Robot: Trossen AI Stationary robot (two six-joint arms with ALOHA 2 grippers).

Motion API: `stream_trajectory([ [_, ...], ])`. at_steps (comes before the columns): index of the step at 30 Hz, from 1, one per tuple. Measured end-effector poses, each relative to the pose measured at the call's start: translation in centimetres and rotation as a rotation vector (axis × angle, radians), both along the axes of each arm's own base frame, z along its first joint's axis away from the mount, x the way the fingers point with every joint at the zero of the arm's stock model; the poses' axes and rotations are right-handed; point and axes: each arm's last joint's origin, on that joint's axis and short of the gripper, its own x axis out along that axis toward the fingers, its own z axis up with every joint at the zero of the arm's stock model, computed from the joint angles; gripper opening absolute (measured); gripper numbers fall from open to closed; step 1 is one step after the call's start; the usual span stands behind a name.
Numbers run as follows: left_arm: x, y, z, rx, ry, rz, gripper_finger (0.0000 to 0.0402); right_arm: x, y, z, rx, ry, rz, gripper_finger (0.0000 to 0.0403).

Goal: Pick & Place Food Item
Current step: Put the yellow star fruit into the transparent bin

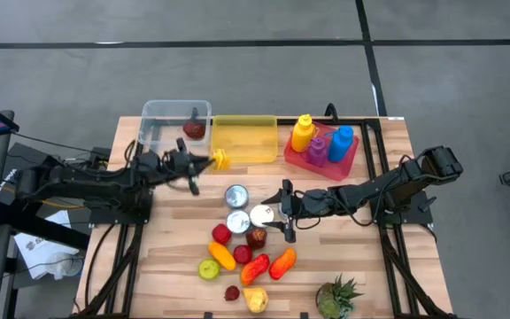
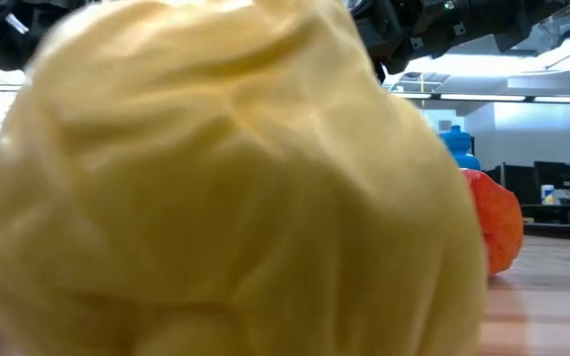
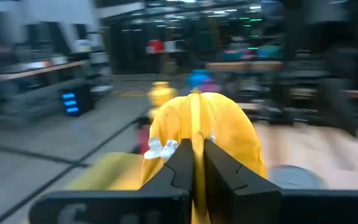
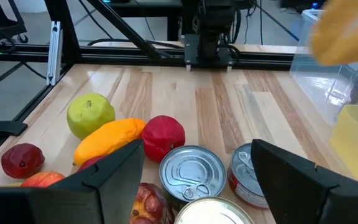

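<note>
Yellow food item [image 3: 204, 134] clenched in left tool [image 1: 209, 161] beside yellow bin [image 1: 243, 139]; thin pinch, could slip. Right tool [image 1: 287, 210] released over cans [image 4: 194, 171].

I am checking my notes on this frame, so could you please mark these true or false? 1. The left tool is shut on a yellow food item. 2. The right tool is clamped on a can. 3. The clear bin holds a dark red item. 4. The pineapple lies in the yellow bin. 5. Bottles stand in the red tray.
1. True: the left tool is shut on a yellow food item beside the yellow bin.
2. False: the right tool is open above the cans.
3. True: the clear bin holds a dark red item.
4. False: the pineapple lies on the table's near edge.
5. True: bottles stand in the red tray.
</note>
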Motion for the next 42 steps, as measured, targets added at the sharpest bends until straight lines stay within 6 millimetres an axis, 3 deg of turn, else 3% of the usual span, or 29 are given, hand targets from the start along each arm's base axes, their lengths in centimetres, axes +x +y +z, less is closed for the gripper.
stream_trajectory([
  [10, -2.0, 6.1, 1.9, 0.011, 0.059, 0.357, 0.0006, 0.0, 0.0, 0.0, -0.007, 0.000, 0.002, 0.0285],
  [20, -2.2, 10.4, 1.4, -0.115, 0.302, 0.579, 0.0006, 0.0, 0.0, 0.0, -0.007, -0.002, 0.002, 0.0285],
  [36, -1.7, 13.1, 0.0, -0.241, 0.540, 0.631, 0.0012, 0.0, 0.0, 0.0, -0.006, -0.004, 0.002, 0.0285],
  [42, -1.6, 13.0, 0.0, -0.245, 0.535, 0.603, 0.0047, 0.0, 0.0, 0.0, -0.006, -0.004, 0.002, 0.0285],
])
